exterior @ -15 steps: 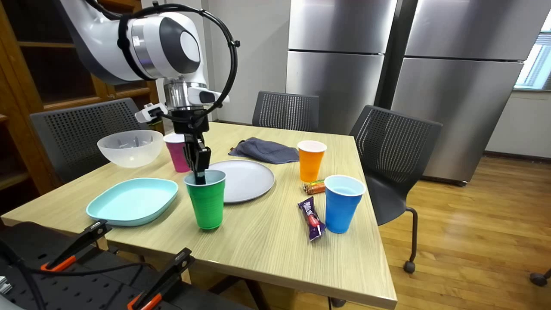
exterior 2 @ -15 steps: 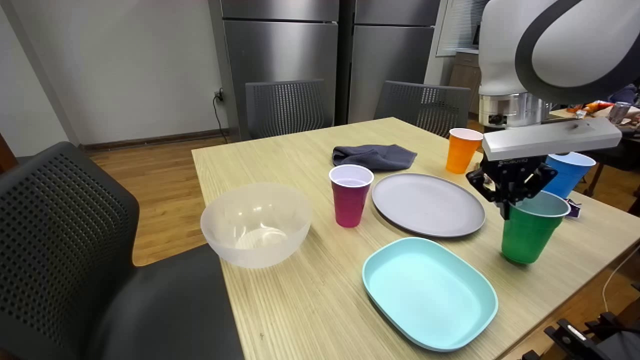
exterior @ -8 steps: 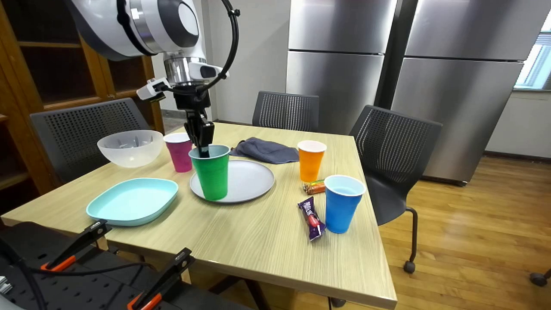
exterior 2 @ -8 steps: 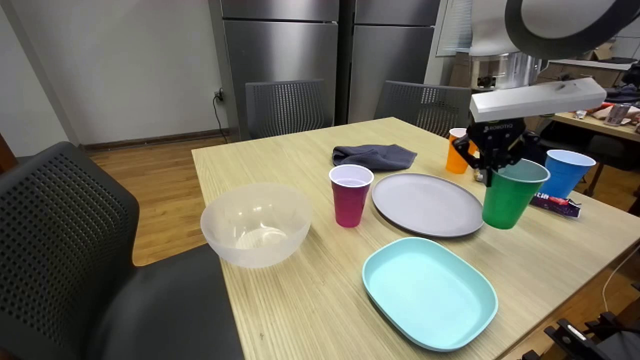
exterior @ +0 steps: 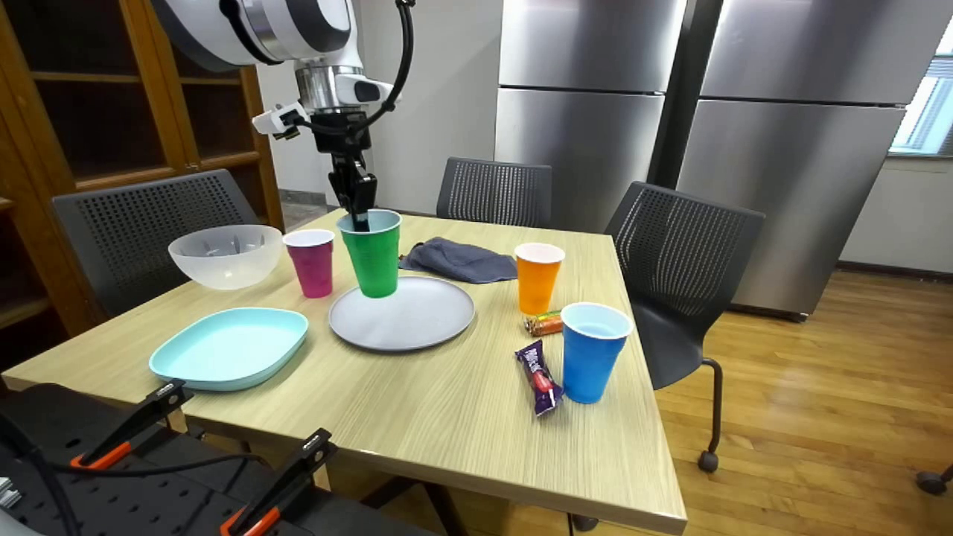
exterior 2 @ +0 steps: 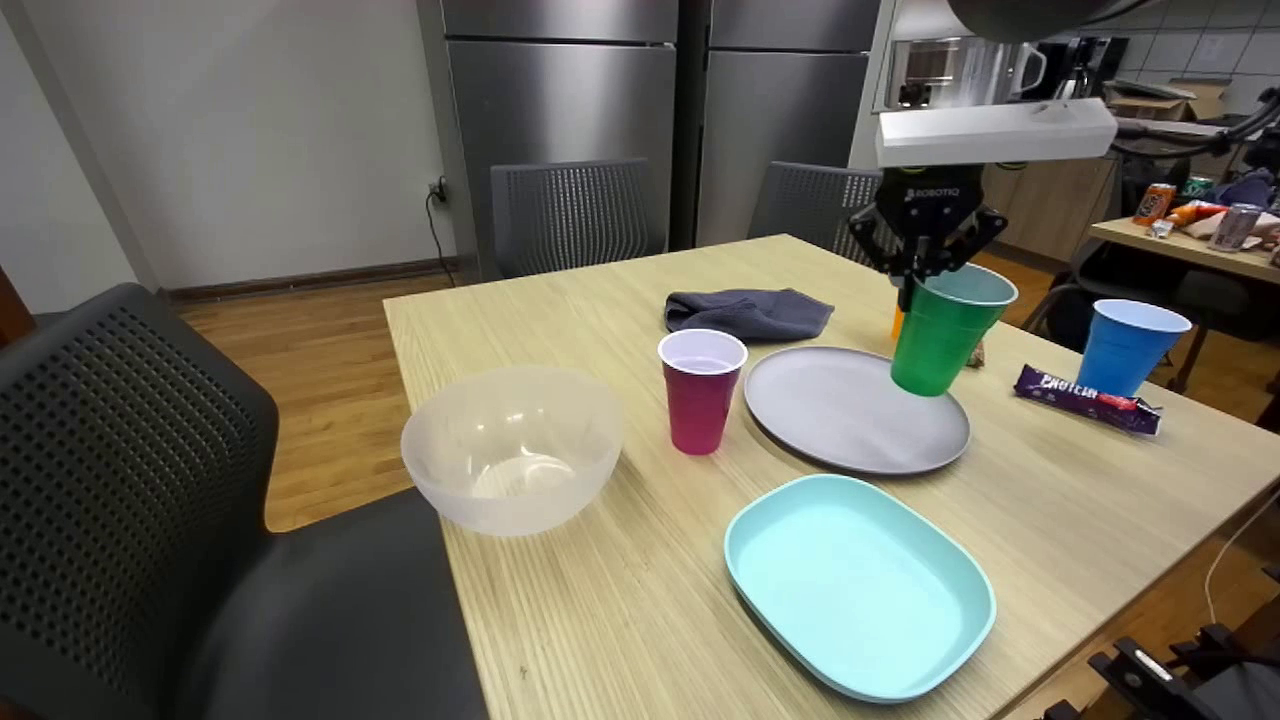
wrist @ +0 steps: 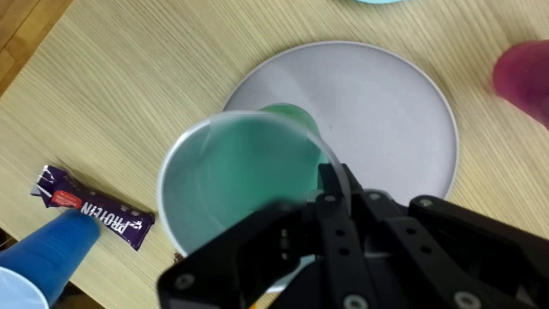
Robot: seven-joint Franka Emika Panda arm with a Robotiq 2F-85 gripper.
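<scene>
Now claw (wrist: 340, 177) pinches green cup (exterior 2: 938, 342), 1 finger (wrist: 328, 177) inside.

You have bright light, a washed-out window (exterior: 923, 112) and (in your wrist view) a green cup (wrist: 257, 163) blurred along its rim.

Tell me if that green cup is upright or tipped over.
Roughly upright: in both exterior views, the green cup has its mouth up and base down, the fingers gripping its rim. Any slight lean, I can't tell.
</scene>
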